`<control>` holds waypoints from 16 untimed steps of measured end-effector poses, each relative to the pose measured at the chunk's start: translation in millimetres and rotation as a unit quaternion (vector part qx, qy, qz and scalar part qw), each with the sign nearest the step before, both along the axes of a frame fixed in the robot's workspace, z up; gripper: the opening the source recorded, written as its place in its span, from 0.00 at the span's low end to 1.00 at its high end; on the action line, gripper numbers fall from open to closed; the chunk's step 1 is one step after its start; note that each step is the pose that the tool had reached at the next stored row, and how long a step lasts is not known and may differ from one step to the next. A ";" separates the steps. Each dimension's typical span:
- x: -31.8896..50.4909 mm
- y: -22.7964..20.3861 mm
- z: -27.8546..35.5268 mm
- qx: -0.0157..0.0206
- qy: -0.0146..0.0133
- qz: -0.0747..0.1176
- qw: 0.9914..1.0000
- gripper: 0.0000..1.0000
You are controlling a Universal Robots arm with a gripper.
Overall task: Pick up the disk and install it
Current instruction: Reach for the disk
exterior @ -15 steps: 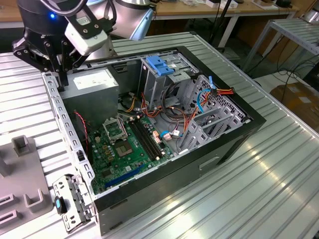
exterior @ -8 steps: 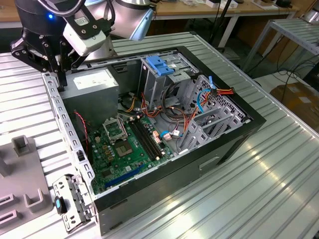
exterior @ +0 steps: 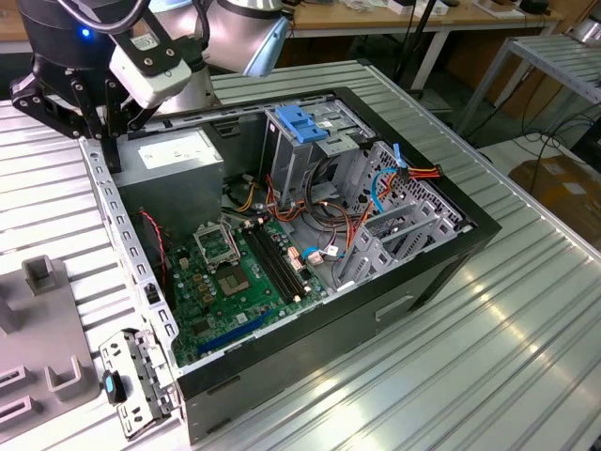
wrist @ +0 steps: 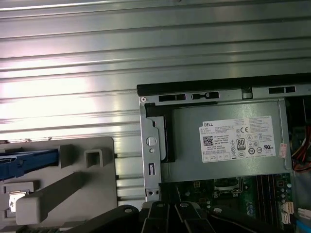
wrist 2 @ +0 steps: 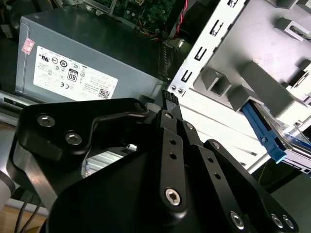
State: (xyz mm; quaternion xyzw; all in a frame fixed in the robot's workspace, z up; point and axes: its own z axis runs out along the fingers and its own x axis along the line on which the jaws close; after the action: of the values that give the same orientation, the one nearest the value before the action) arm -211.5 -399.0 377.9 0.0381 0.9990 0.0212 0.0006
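Jaws first: they are closed on nothing, and the gripper [wrist 2: 170, 100] carries no disk. It hangs over the back corner of the case [exterior: 310, 366], just beside the power supply [exterior: 174, 164], at the exterior view's upper left. The disk [wrist: 24, 162] lies outside the case in a grey fixture [wrist: 97, 184] on the ribbed table [exterior: 488, 357]; in the first wrist view its blue rail pokes out between the fixture's blocks. So by my reckoning the job has hardly begun: the disk is not yet lifted, and both the pick and the install are left to do. The cage [exterior: 300, 132] with its blue top stands inside the case toward the far side, well apart from the fixture. Between the two rise the case's perforated back wall and the power supply, so I'd say the carry has to clear those. Loose orange, red and blue cables [exterior: 413, 176] hang just beside the cage, above the green board [exterior: 230, 282], and they look likely to snag anything brought in low.
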 end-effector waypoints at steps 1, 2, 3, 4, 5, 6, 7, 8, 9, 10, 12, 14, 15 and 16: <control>-0.9 0.0 0.0 0.000 0.000 0.000 1.000 0.11; -2.8 0.0 -0.1 0.000 0.000 0.000 1.000 0.11; -4.5 0.0 -0.2 0.000 0.000 0.000 1.000 0.11; -7.0 0.0 -0.2 0.000 0.000 0.000 1.000 0.11; -9.0 0.0 -0.2 0.000 0.000 0.000 1.000 0.11; -11.6 0.1 -0.2 0.000 0.000 0.000 1.000 0.11; -13.6 0.1 -0.2 0.000 0.000 0.000 1.000 0.11; -18.1 0.3 -0.3 0.000 0.000 0.000 1.000 0.11; -20.7 0.4 -0.3 0.000 0.000 0.000 1.000 0.11; -20.7 0.4 -0.4 0.000 0.000 0.000 1.000 0.11; -20.8 0.4 -0.3 0.000 0.000 0.000 1.000 0.11; -24.3 0.4 -0.3 0.000 0.000 0.000 1.000 0.11; -24.3 0.4 -0.3 0.000 0.000 0.000 1.000 0.11; -24.4 0.4 -0.3 0.000 0.000 0.000 1.000 0.11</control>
State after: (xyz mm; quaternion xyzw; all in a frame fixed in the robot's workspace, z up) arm -235.8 -398.6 377.6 0.0381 0.9990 0.0214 0.0005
